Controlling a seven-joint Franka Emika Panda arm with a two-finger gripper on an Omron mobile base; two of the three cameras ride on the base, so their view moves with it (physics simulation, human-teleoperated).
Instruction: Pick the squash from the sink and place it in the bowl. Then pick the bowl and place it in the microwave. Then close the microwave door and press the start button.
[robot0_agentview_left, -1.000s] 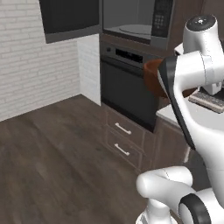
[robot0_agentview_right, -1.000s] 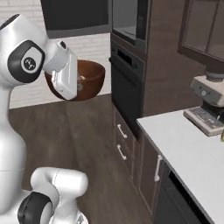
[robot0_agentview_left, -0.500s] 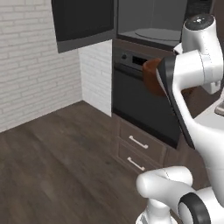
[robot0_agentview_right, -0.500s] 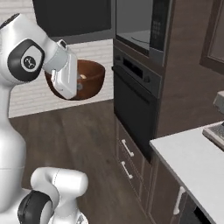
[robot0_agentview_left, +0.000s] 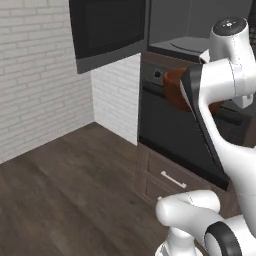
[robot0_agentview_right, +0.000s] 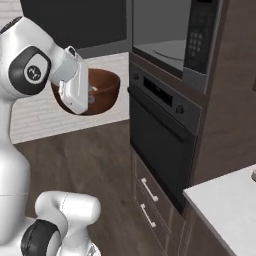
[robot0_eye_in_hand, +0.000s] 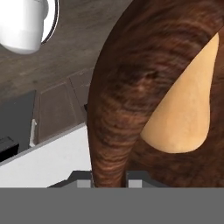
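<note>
Hand (robot0_eye_in_hand: 109, 177) grips bowl (robot0_agentview_right: 102, 90) rim — squash (robot0_eye_in_hand: 186, 113) inside.

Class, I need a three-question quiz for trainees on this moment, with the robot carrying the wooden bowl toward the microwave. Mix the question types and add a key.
1. True or false: the squash lies inside the bowl.
2. Multiple choice: the microwave door is A) shut, B) swung open, C) taken off.
3. Short answer: what is the gripper shut on, and at which part?

Key
1. True; the hand view shows it resting against the bowl's inner wall.
2. B; the cavity and turntable of the microwave are exposed.
3. The bowl, at its rim, with one fingertip on each side of the wall.
</note>
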